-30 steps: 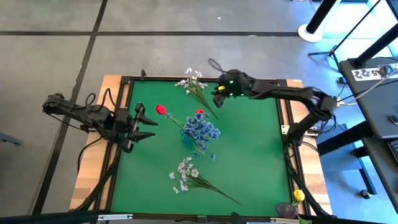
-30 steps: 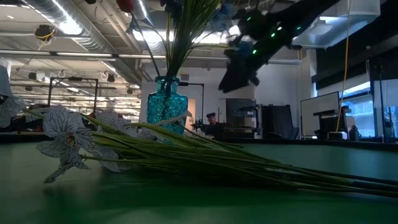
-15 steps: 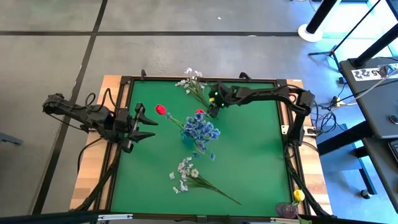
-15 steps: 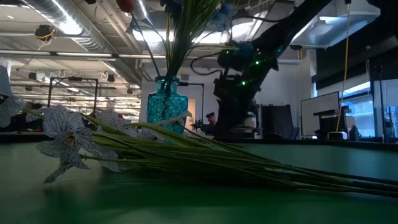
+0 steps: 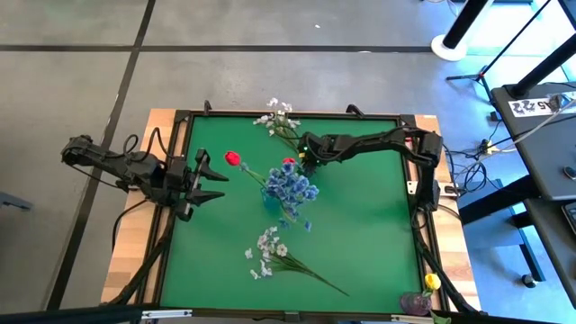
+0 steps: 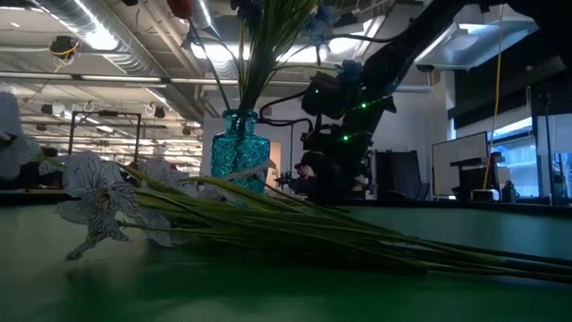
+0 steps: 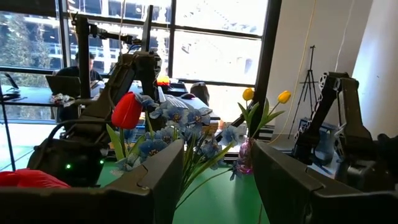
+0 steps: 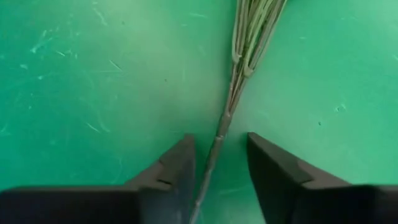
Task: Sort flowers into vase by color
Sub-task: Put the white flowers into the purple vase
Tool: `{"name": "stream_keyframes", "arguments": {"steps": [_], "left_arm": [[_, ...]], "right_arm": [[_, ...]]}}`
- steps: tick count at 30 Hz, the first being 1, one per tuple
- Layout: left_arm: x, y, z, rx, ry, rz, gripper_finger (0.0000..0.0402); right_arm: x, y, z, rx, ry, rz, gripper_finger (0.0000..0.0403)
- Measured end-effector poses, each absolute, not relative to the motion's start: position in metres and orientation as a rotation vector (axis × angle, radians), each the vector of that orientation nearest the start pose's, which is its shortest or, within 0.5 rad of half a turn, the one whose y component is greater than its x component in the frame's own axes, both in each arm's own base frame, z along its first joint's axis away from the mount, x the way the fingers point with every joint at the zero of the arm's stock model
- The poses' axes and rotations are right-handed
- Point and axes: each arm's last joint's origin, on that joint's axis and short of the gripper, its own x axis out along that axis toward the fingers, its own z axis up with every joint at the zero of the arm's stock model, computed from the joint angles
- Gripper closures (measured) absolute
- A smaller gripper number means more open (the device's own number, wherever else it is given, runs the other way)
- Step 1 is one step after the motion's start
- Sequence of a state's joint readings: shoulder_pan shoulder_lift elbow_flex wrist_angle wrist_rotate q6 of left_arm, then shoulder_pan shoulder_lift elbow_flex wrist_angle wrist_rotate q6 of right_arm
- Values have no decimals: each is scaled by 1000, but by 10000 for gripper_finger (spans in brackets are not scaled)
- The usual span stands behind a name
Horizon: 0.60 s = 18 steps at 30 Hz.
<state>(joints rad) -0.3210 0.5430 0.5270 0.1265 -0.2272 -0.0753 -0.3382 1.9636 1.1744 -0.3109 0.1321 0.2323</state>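
My right gripper (image 5: 306,153) is down low over the green table (image 5: 360,225), just above centre in the high view, at the lower end of the white blossom spray (image 5: 281,121) that lies near the top edge of the mat. In the right wrist view the two fingers (image 8: 171,168) stand parted with the spray's bunched stem (image 8: 225,118) running between them, not yet pinched. My left gripper (image 5: 209,183) waits with its fingers spread at the left side of the mat. At the middle of the high view the teal vase (image 6: 239,152) holds the blue sprays (image 5: 290,189), with two red tulips (image 5: 232,158) showing beside them. A second white blossom spray (image 5: 279,256) lies loose on the mat in the lower middle. Yellow tulips (image 7: 266,98) stand in a small pink vase (image 5: 416,303) at the lower right corner.
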Motion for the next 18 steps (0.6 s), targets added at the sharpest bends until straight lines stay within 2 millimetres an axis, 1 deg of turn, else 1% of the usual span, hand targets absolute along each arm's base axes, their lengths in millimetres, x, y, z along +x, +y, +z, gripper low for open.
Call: {"name": "stream_keyframes", "arguments": {"steps": [6,7,8,9,11,14,18], "left_arm": [[130,-36,307,-105,-103,-98,217],[130,-36,307,-105,-103,-98,217],[130,-37,307,-105,-103,-98,217],[130,-37,307,-105,-103,-98,217],[130,-37,307,-105,-103,-98,217],[130,-37,307,-105,-103,-98,217],[130,-36,307,-105,-103,-98,217]], "right_arm": [[353,-129,128,329,1107,-555,369],[351,-129,129,332,1126,-555,384],[349,-128,131,332,1153,-558,391],[345,-127,132,325,1190,-569,392],[336,-124,139,321,1251,-579,379],[318,-121,149,328,1384,-592,367],[290,-117,161,304,1567,-682,384]]}}
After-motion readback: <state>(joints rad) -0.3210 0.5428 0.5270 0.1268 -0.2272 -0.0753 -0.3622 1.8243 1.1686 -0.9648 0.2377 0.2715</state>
